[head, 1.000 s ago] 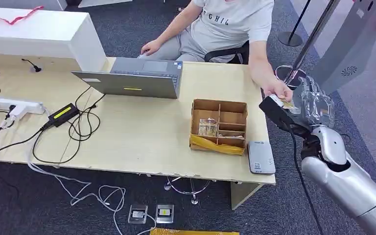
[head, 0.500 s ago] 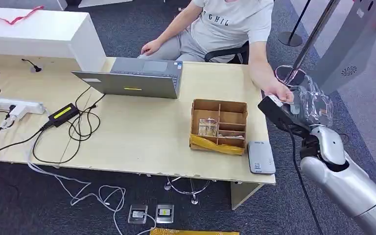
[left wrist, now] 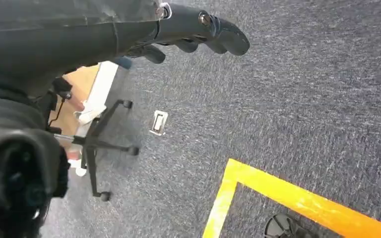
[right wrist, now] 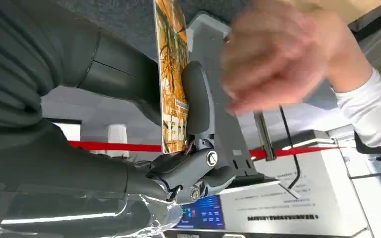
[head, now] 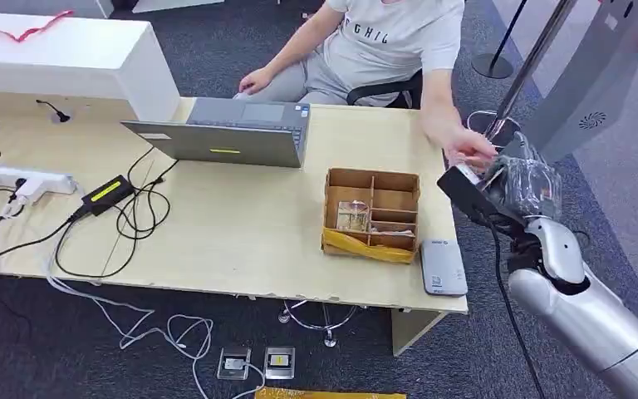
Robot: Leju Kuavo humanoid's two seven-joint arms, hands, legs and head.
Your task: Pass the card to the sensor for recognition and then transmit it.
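Card (right wrist: 171, 74) in our right hand (head: 522, 184) is the point of this moment: in the right wrist view we pinch the orange-printed card edge-on between the thick thumb and a dark finger (right wrist: 197, 96), which keeps its printed face free, in our judgement so that it can later be laid flat against a reader. We hold it off the right end of the wooden desk (head: 216, 224), well apart from the grey card sensor (head: 443, 267) that lies at the desk's near right corner, just right of the cardboard divider box (head: 372, 212). The seated person's hand (head: 468, 150) hovers blurred just beside ours, apart from the card as far as we can tell, so the handover looks complete and the sensor step not yet begun. Our left hand (left wrist: 198, 29) hangs over the grey carpet with its fingers extended and loosely apart, holding nothing. Against the picture of a second ago, the person's hand then lay right at the card and on our fingers; now it has lifted clear toward the far side, and our right hand has drawn in a little and closed on the card. The laptop (head: 224, 133), the divider box and the sensor lie where they were.
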